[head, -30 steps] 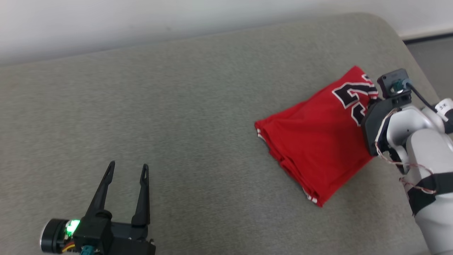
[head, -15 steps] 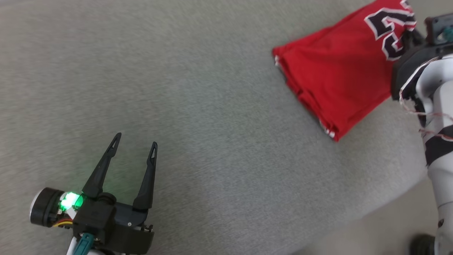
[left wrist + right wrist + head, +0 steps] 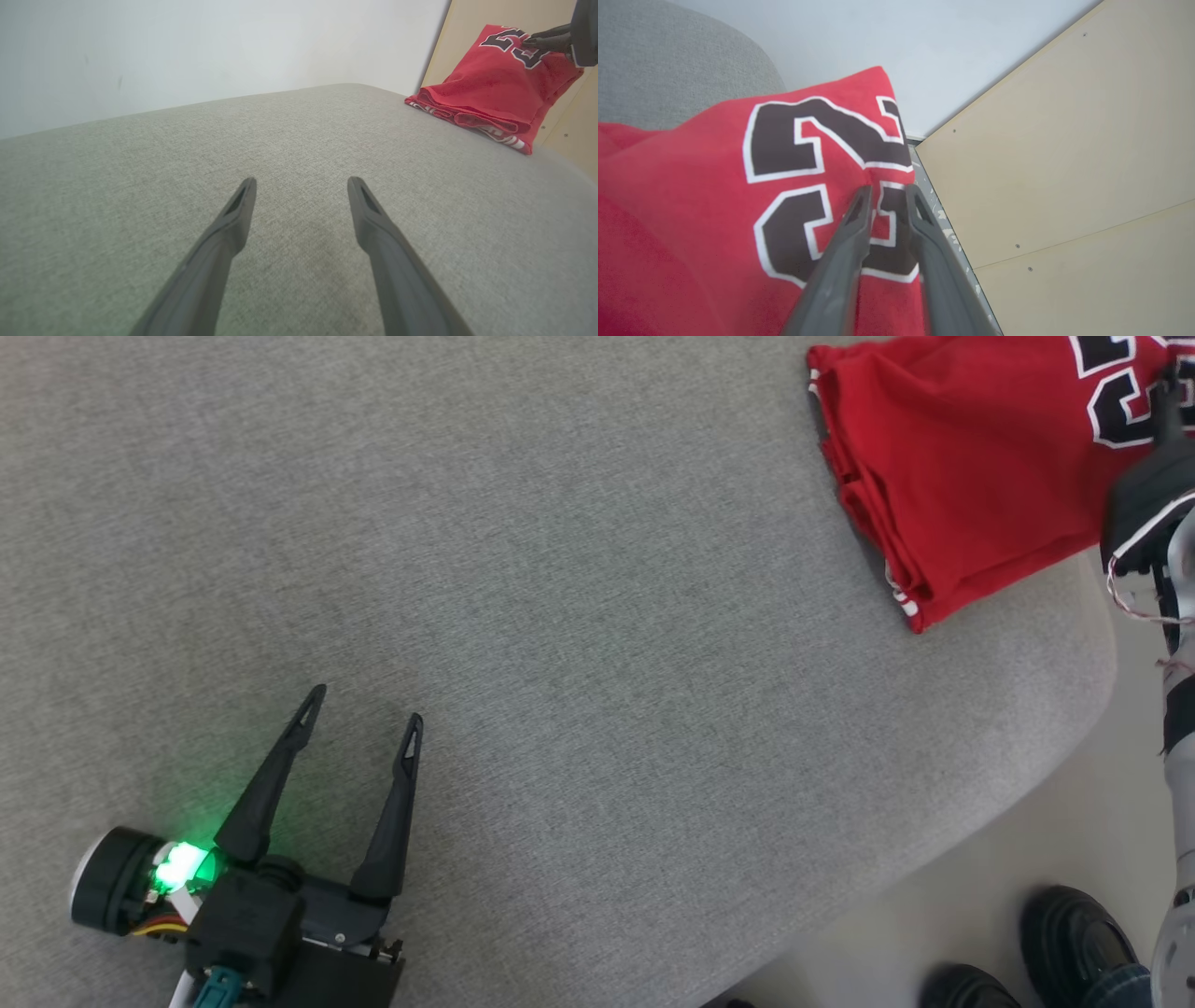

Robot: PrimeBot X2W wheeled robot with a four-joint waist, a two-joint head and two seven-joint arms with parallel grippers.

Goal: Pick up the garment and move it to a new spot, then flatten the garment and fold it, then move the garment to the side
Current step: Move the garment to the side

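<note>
the right gripper (image 3: 888, 189) has its two fingers only a narrow gap apart, tips on the black-and-white number of the red garment (image 3: 971, 457); i cannot tell whether any cloth is caught between them. the folded garment lies at the right end of the grey cushion (image 3: 597, 616), close to its rounded edge. its long axis runs from the layered, white-trimmed hem, which faces the cushion's middle, out to the number end, which is raised towards those fingers. the left gripper (image 3: 366, 705) is spread wide and empty, well apart from the garment.
</note>
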